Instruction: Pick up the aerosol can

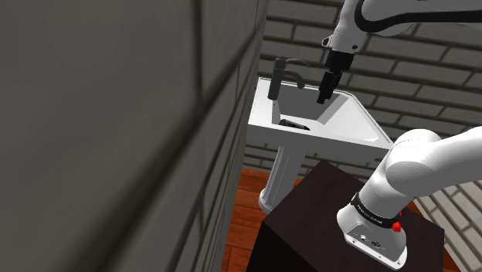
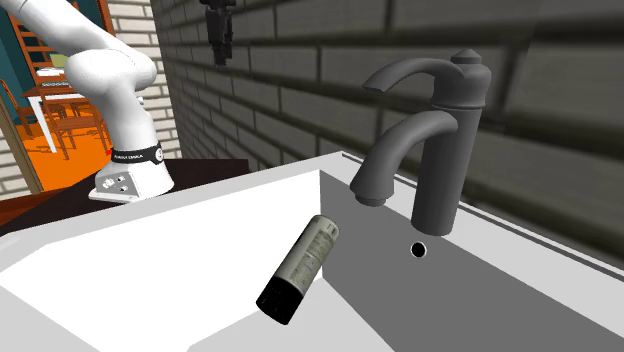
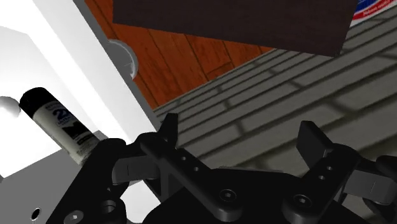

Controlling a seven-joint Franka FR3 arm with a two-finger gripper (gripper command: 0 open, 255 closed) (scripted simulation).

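Note:
The aerosol can (image 2: 300, 267) lies on its side in the white sink's basin (image 2: 180, 250), black cap toward the front rim, grey printed body pointing at the faucet. It also lies in the basin below the faucet in the shoulder view (image 1: 295, 122). My black gripper (image 1: 323, 96) hangs above the sink's back edge, apart from the can. High against the brick wall in the second exterior view, the gripper (image 2: 217, 45) is well above the basin. In the wrist view the gripper (image 3: 242, 137) is open, nothing between its fingers; the can (image 3: 57, 124) lies off to one side.
A dark faucet (image 2: 430, 140) rises at the basin's back, with a drain hole (image 2: 418, 248) beneath it. A grey brick wall (image 1: 432, 69) stands behind the pedestal sink (image 1: 340, 131), another close beside it. The dark stand (image 1: 309, 224) sits on a wooden floor (image 1: 247, 209).

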